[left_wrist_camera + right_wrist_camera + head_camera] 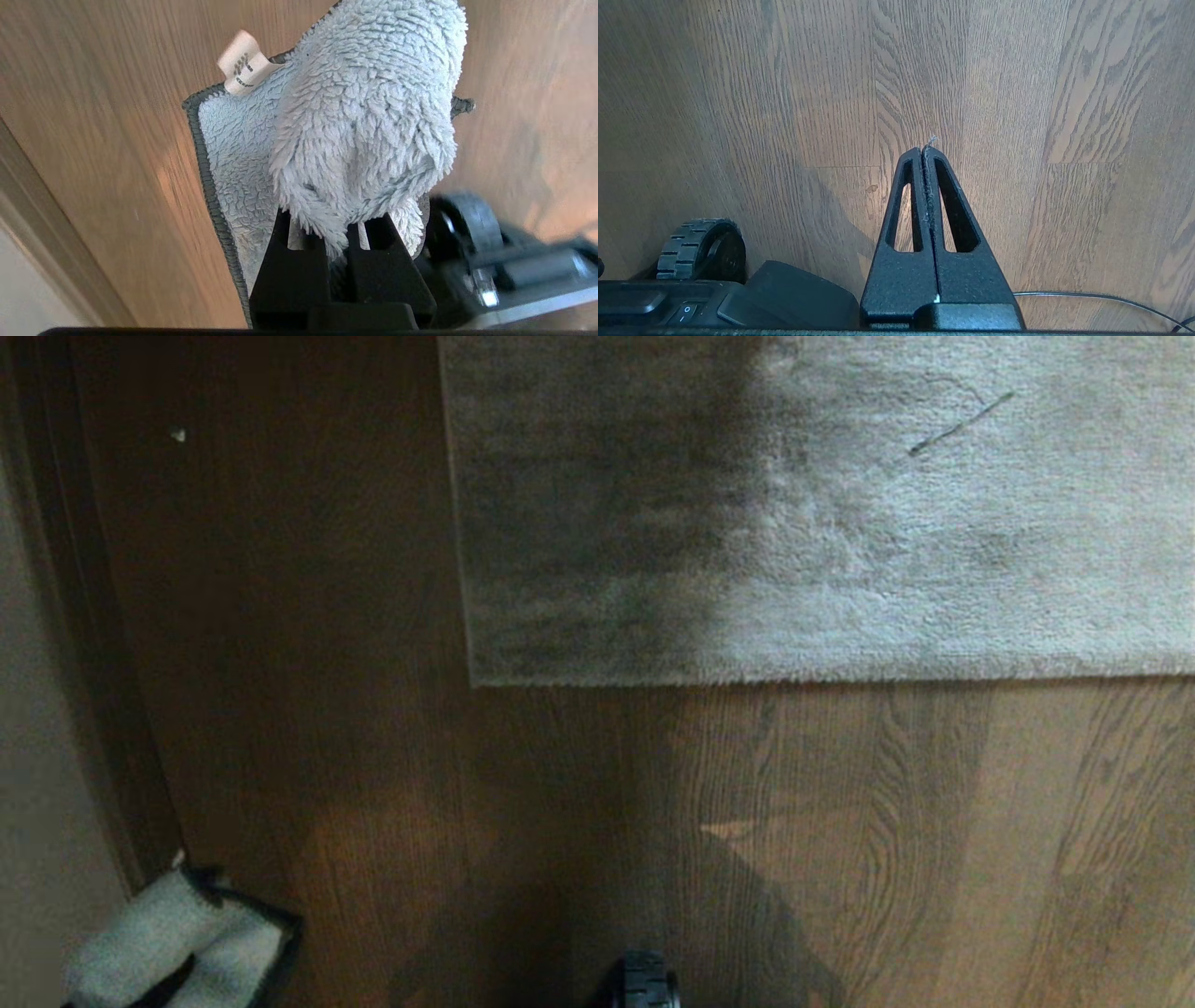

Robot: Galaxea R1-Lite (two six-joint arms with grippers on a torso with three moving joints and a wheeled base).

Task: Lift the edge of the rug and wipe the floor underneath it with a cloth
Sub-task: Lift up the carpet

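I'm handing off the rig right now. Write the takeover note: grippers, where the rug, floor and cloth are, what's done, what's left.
Left gripper: jaws shut on the cloth, held above the floor at the robot's near left; the cloth also shows at the head view's lower left corner.
Right gripper: jaws shut, empty, pointing at bare floor, idle.
Rug edge: lying flat ahead, corner toward the left, not lifted.
Done: cloth is in hand.
Left: lift the rug edge, probably with the free right gripper, wipe the floor beneath it with the cloth, lower the rug.

One rug point(840, 523), one cloth point(364, 116)
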